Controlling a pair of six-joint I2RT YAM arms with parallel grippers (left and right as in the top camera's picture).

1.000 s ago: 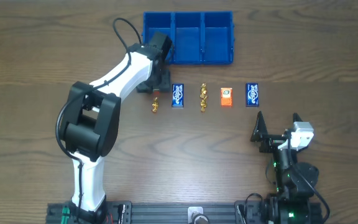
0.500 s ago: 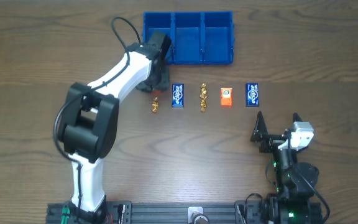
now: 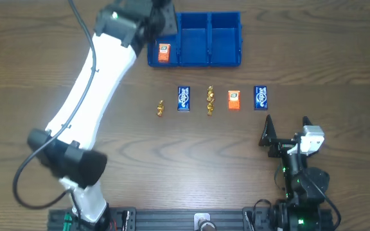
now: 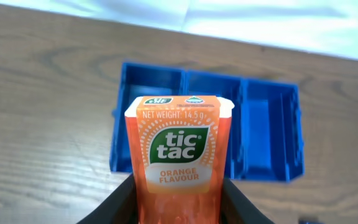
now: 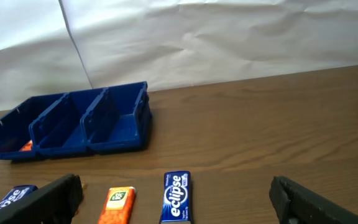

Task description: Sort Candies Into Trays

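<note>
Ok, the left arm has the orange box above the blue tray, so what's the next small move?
Probably lower the left pincer straight down before releasing. It holds the orange box upright above the blue tray, and its wrist view shows the box lined up with the left compartment.

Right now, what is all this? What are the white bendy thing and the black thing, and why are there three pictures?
They are two robot arms, each with a two-finger gripper, sorting candy. One picture looks down from above the table. The other two come from a camera on each arm's wrist. The left gripper holds an orange box by the blue tray, which has three bins. The right gripper is open and empty. On the table lie two blue packs, gold candies and a second orange box.
</note>
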